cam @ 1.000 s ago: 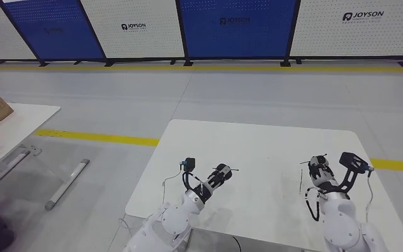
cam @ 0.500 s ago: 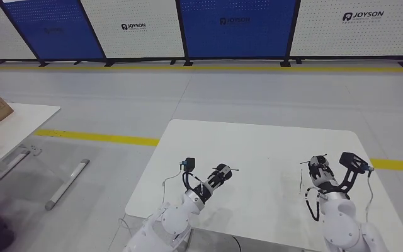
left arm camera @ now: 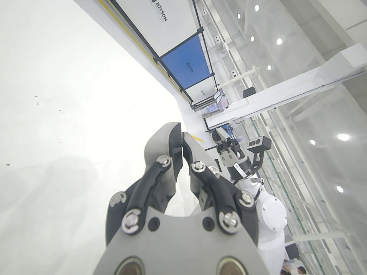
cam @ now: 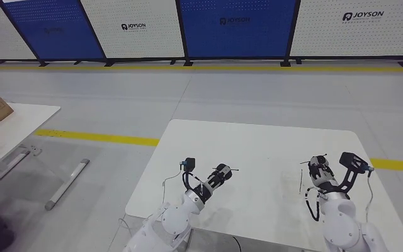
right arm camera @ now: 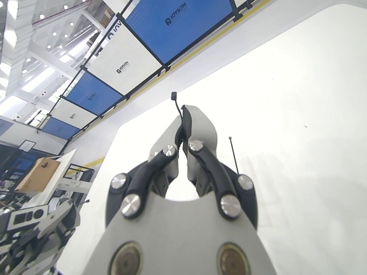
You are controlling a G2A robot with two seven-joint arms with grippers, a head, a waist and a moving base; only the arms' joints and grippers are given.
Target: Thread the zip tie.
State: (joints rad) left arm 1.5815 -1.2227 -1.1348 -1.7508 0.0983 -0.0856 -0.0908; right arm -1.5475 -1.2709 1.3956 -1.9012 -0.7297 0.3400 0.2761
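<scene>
Right wrist view shows right gripper [right arm camera: 183, 111] pinching the zip tie [right arm camera: 174, 96].

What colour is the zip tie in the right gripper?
Black zip tie; clearest in the right wrist view.

Black zip tie [right arm camera: 174, 96] standing out against a white worktop [right arm camera: 301, 87]

The zip tie is showing plain black, while the worktop is glaring flat white with a few dark specks. The right gripper [right arm camera: 184, 109] is showing silver-grey shells, black links, bright metal bolts and black ribbed pads; the left gripper [left arm camera: 182, 138] is wearing the same colours. A second tie [right arm camera: 233, 154] is also reading black. Behind, the panels [cam: 236, 28] are alternating deep blue and white, all dotted with fine holes and framed in black. A yellow stripe [cam: 94, 136] is running across the pale grey floor [cam: 252, 94], and a box [right arm camera: 37, 174] is showing cardboard brown.
</scene>
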